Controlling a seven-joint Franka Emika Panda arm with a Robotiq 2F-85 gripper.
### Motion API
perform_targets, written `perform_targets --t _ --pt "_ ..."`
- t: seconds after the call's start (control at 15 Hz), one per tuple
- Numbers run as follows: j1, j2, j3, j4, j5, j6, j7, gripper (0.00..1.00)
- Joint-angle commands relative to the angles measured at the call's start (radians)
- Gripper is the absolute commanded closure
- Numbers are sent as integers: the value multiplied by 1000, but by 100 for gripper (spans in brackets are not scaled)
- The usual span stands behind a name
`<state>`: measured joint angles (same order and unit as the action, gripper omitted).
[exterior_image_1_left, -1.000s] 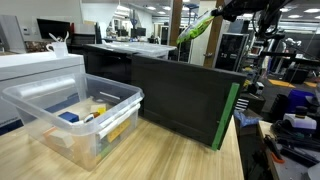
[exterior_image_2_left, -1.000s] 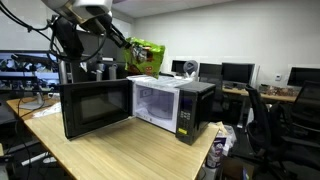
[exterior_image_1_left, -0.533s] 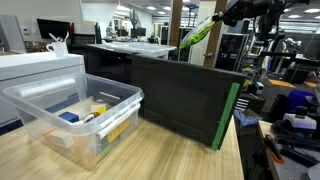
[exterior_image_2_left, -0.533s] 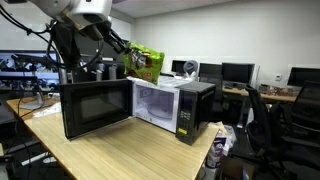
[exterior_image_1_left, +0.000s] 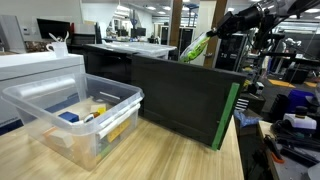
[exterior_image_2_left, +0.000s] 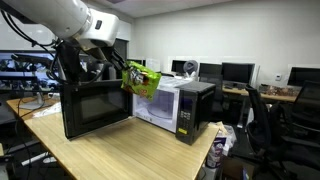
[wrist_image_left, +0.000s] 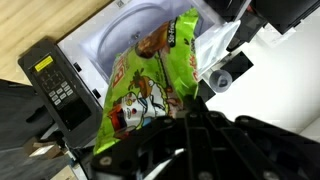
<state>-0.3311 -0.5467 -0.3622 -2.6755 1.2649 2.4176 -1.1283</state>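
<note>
Green snack bag (exterior_image_2_left: 143, 80) hangs in mid-air, clear of the surface (exterior_image_2_left: 130, 152), pinched at one end by the claw (exterior_image_2_left: 127, 72). Claw fingers are closed tight on the bag's edge; nothing else in the grip. Bag is tilted, its free end pointing away from the claw toward the microwave (exterior_image_2_left: 192, 108).

In an exterior view the bag sits just in front of the microwave's top front corner, above the open door (exterior_image_2_left: 95, 108), which is swung wide to the side. Can't tell if the bag touches the microwave housing; looks just apart.

Wrist view: bag (wrist_image_left: 150, 85) runs diagonally across the pic, printed w/ a cartoon figure and red/orange lettering. Its near end disappears into the dark claw (wrist_image_left: 188, 128) at the bottom. Behind the bag is the white cavity (wrist_image_left: 135, 22) of the microwave, and the control panel (wrist_image_left: 55, 78) w/ keypad is off to one side.

In an exterior view from low on the surface (exterior_image_1_left: 160, 155) the bag (exterior_image_1_left: 196, 46) is high up, claw (exterior_image_1_left: 216, 26) above and beside it, both over a big dark panel (exterior_image_1_left: 180, 95) w/ a green strip on its edge. A clear plastic bin (exterior_image_1_left: 50, 135) stands near that panel, w/ blue and yellow items inside, too small to ID.

The white arm (exterior_image_2_left: 50, 15) comes in from the upper corner. Office chair (exterior_image_2_left: 270, 125) and monitors (exterior_image_2_left: 235, 72) are well apart, behind the microwave.
</note>
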Motion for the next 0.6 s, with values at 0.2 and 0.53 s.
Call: perform_targets --t 0.2,0.53 --pt "53 149 47 74 112 122 -87 100" --pt "59 225 63 126 185 129 -148 100"
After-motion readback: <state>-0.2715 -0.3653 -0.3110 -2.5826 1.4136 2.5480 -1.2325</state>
